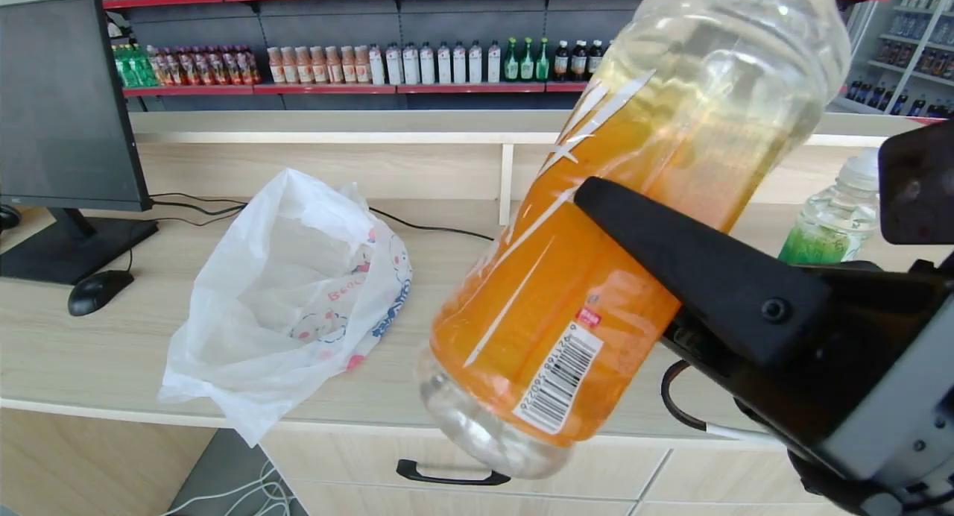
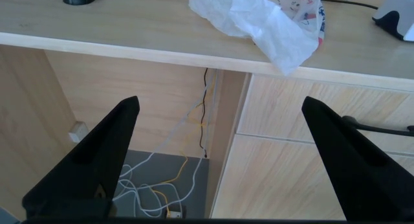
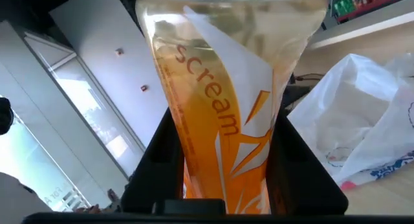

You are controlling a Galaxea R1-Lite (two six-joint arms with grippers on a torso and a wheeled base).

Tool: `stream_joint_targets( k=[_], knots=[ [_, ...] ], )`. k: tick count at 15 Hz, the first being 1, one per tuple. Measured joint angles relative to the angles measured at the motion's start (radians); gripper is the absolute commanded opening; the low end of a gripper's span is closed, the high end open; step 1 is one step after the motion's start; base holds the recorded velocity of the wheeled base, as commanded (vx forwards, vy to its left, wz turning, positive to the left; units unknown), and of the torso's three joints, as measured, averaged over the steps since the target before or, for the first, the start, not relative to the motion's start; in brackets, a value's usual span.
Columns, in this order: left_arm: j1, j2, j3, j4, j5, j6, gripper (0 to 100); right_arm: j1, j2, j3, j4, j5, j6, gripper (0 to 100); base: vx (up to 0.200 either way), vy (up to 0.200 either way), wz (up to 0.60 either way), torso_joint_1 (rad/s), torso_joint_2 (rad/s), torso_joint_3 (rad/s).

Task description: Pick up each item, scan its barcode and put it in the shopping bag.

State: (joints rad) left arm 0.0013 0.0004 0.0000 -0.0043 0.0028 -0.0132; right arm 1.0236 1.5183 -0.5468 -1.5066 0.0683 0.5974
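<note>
**Counter** (image 1: 104, 352): a light wood top running left to right. It carries the task items.

**Shopping bag** (image 1: 291, 292): white plastic, lying slack on the left part of the counter. Its mouth is loosely open and faces up. One corner hangs over the near edge.

**Orange drink bottle** (image 1: 536, 300): held in the air above the near edge of the counter, to the right of the bag and apart from it. The bottle is tilted, with the base low and to the left and the neck high and to the right.

**Right claw** (image 3: 229, 175): pinching the orange drink bottle across its middle, with one finger on each side of the label.

**Left claw** (image 2: 221, 107): spread wide and holding nothing. It is held just above counter level, in front of the near edge and the bag's overhanging corner.

**Second bottle** (image 1: 831, 218): clear with a green label, upright on the counter at the far right. It has not yet been handled.

**Barcode** (image 1: 563, 378): on the lower label of the orange drink bottle, turned toward the near side.

**Step in hand (judged):** the barcode is being presented for scanning. The bottle has been picked up but not bagged.

**Next move (judged):**
1. Carry the bottle left until it is over the bag's mouth.
2. Lower it base first.
3. Open the right claw only once the bottle is inside the bag.

The bag's mouth is slack, so the left claw may need to hold it open.
</note>
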Motion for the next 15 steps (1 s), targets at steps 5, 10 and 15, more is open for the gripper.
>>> stream_joint_targets(
  k=[5,10,15],
  knots=[
    [0.0,0.0,0.0,0.0,0.0,0.0,100,0.023,0.005,-0.041,-0.021,0.0,0.028,0,0.0,0.0,0.0,0.0,0.0,0.0],
    [0.0,0.0,0.0,0.0,0.0,0.0,100,0.05,-0.004,-0.03,-0.024,-0.001,-0.006,0,0.0,0.0,0.0,0.0,0.0,0.0],
    [0.0,0.0,0.0,0.0,0.0,0.0,100,0.053,-0.007,-0.011,-0.035,-0.001,-0.084,0,0.0,0.0,0.0,0.0,0.0,0.0]
  ],
)
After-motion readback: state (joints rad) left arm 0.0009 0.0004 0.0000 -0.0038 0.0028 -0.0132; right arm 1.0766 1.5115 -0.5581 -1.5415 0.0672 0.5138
